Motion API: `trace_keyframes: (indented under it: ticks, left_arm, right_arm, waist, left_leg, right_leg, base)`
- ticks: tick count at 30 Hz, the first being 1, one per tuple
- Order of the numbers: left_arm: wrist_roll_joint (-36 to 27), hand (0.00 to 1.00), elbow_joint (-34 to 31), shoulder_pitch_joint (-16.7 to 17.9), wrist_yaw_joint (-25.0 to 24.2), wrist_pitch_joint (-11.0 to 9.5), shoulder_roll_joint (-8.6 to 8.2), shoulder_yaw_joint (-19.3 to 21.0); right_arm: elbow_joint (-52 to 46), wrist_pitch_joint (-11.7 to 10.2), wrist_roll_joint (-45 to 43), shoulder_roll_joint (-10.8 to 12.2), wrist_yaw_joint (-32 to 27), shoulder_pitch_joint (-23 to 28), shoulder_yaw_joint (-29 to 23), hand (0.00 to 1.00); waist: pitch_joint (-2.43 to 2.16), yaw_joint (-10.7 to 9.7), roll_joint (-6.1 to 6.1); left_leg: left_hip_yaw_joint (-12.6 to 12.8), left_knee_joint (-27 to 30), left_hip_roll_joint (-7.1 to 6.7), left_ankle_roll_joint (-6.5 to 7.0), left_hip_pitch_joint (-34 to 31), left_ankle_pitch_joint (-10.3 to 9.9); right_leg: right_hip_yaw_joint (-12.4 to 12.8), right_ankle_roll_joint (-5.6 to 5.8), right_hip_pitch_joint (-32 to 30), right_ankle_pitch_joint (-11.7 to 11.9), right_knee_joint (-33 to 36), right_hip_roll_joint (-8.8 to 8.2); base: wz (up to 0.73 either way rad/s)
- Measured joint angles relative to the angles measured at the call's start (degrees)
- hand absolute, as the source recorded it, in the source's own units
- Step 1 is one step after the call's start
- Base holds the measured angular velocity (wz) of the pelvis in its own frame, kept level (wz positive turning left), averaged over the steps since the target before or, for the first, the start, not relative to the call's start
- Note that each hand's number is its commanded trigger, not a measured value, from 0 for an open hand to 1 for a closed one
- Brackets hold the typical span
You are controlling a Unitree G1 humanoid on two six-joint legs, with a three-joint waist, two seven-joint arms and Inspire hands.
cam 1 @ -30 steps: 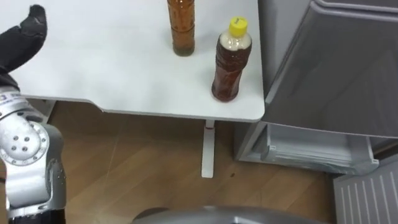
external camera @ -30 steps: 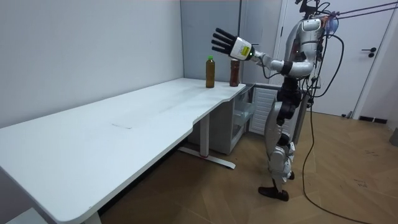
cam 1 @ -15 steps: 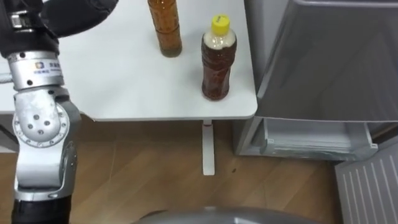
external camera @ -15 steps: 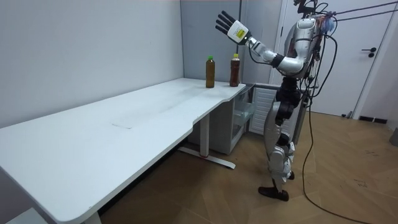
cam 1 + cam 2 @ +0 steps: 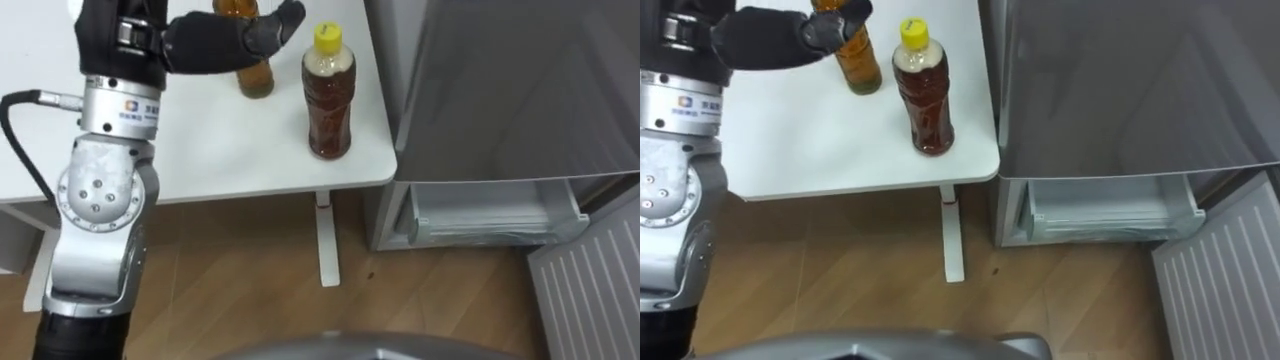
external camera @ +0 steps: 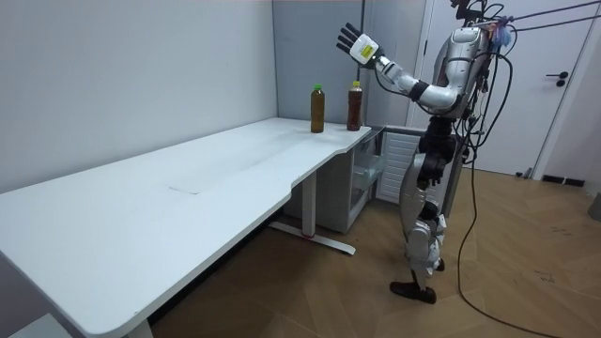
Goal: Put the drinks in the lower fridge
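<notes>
Two drink bottles stand upright near the white table's corner beside the fridge. The dark tea bottle with a yellow cap is closest to the corner. An amber bottle stands just behind and left of it, its middle hidden by my thumb. My left hand is open, held high in the air above the bottles and touching neither.
The grey fridge stands right of the table. Its lower compartment is open, with its white door swung out at the lower right. Wooden floor and a table leg lie below the table edge.
My left arm has lifted and swung right from the table's left side until the hand is over the bottles. The head camera has shifted too.
</notes>
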Motion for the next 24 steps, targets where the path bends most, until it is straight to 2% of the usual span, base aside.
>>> trace_keyframes:
  ticks: [4,9,16,24]
  left_arm:
    - [0.8,0.0,0.8,0.0,-1.3,1.6,0.05,-1.7]
    - [2.6,0.0,1.5,0.0,-2.6,3.8,0.04,-6.0]
    - [2.5,0.0,1.6,0.1,-3.8,4.6,-0.14,-6.2]
    - [2.4,0.0,5.0,0.7,-4.6,5.7,-1.96,-7.4]
  right_arm:
    - [0.0,0.6,-0.6,0.0,0.0,-1.0,0.1,0.0]
    - [-0.4,1.2,-0.7,0.0,-1.7,-2.2,0.5,0.0]
    - [-0.8,1.7,-1.0,0.0,-2.1,-2.2,1.7,0.0]
    - [-2.5,2.4,-1.7,0.0,-2.4,-2.0,2.6,0.0]
  waist:
    - [0.06,-0.2,-0.26]
    - [0.02,-0.2,-0.21]
    - [-0.04,-0.1,-0.25]
    - [-0.23,0.1,-0.63]
  left_leg:
    - [0.0,0.0,0.01,0.0,-0.2,0.0]
    - [0.0,0.1,0.08,0.0,-0.7,0.0]
    - [0.0,0.2,0.12,0.0,-0.7,0.0]
    - [0.0,0.1,0.15,0.0,-0.5,0.0]
  right_leg:
    - [0.1,-0.01,-0.4,0.0,0.2,-0.01]
    - [0.1,-0.01,-1.2,0.0,1.0,-0.01]
    - [0.0,-0.02,-1.2,0.0,1.1,-0.01]
    - [-0.1,-0.04,-1.1,0.0,1.3,0.02]
  base:
    - [0.0]
    - [0.0]
    - [0.0]
    - [0.0]
